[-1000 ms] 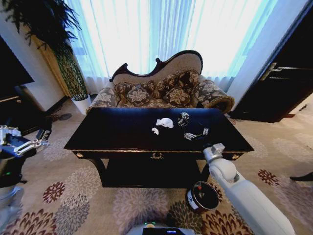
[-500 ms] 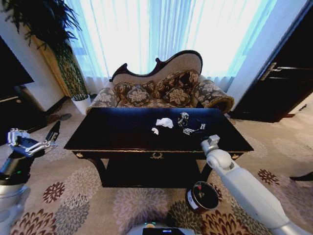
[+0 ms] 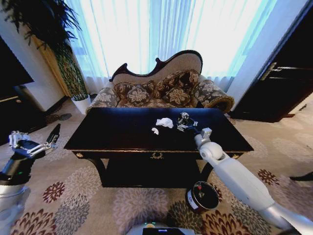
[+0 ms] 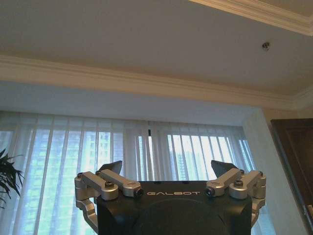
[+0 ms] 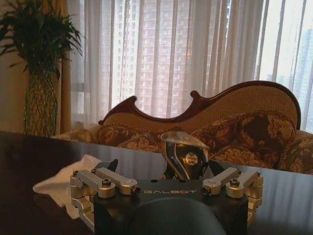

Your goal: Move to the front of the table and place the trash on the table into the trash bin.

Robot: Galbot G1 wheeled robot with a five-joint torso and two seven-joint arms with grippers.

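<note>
Right gripper (image 3: 188, 125): extended over the table (image 3: 112, 134), fingers spread wide on either side of a small dark shiny item (image 5: 183, 156). In the right wrist view the item stands between the open fingertips (image 5: 108, 166), wide end up, its long axis roughly upright. Whether the fingers touch it cannot be told.

A crumpled white paper ball (image 3: 165, 122) lies just beside the gripper, on its left. A smaller white scrap (image 3: 155, 130) lies nearer the table's front edge. All the trash sits right of the table's centre, toward the back half. The left half and the front strip of the tabletop are bare and dark.

The bin (image 3: 202, 196) stands on the carpet below the table's front right corner, under the right arm, upright with its open mouth facing up.

Left gripper (image 3: 33, 144): held off the table's left end, over the carpet, well apart from the table. In the left wrist view its fingers (image 4: 110, 169) stand wide apart, pointing up at the ceiling, holding nothing.

A sofa (image 3: 161, 90) stands close behind the table's far edge. A potted plant (image 3: 73, 78) stands at the back left. Open carpet lies along the front and both ends of the table.
</note>
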